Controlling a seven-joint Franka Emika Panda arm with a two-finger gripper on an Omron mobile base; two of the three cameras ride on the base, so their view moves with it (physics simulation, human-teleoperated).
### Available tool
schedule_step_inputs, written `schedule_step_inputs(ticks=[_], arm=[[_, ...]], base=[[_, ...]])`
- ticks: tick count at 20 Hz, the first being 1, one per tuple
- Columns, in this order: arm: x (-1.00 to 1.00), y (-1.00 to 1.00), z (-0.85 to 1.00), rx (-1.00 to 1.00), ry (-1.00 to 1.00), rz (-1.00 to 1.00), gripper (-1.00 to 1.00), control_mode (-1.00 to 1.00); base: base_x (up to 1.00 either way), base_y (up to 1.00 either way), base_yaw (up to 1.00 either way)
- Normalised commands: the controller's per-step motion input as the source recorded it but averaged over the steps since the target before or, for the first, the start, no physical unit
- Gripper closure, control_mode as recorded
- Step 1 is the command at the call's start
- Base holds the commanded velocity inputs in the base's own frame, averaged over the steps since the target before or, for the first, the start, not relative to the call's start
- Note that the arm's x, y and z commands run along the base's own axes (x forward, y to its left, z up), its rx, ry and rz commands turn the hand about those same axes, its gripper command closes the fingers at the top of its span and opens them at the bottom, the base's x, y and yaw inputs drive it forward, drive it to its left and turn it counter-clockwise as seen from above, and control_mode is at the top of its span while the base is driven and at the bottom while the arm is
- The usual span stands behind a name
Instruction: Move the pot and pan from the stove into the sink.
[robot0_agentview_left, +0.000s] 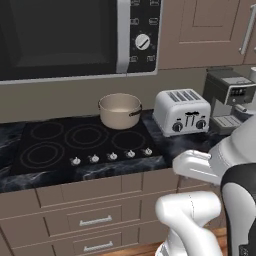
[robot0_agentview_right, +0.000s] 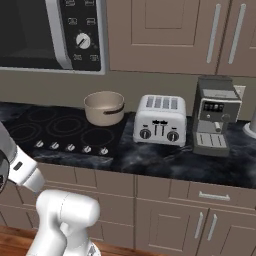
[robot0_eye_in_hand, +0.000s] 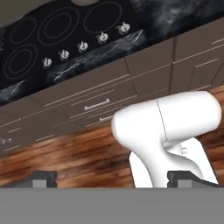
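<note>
The beige pot stands upright on the back right burner of the black stove, close to the wall. A row of silver knobs runs along the stove's front edge. In the hand view my gripper is open, its two dark fingertips far apart with nothing between them. It hangs low in front of the cabinet drawers, well short of the pot. The pan and the sink are out of view.
A white toaster sits just right of the pot, and a coffee machine beyond it. A black microwave hangs over the stove. Wooden floor lies below the drawers.
</note>
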Motion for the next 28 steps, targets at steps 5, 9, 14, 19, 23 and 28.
schedule_step_inputs(ticks=[5,9,14,19,23,28], arm=[[0.23,0.07,0.40,0.00,-0.03,-0.05,-1.00,-1.00],[0.15,0.11,0.38,-0.01,-0.03,-0.05,-1.00,-1.00],[0.03,0.03,0.20,-0.10,-0.01,-0.02,-1.00,-1.00],[0.00,0.00,0.02,-0.19,-0.01,0.00,-1.00,-1.00],[0.01,0.00,-0.12,-0.21,-0.02,0.02,-1.00,-1.00],[0.18,0.00,-0.02,-0.11,-0.04,0.06,-1.00,-1.00]], base=[[0.00,0.00,0.00],[0.00,0.00,0.00],[0.00,0.00,0.00],[0.00,0.00,0.00],[0.00,0.00,0.00],[0.00,0.00,0.00]])
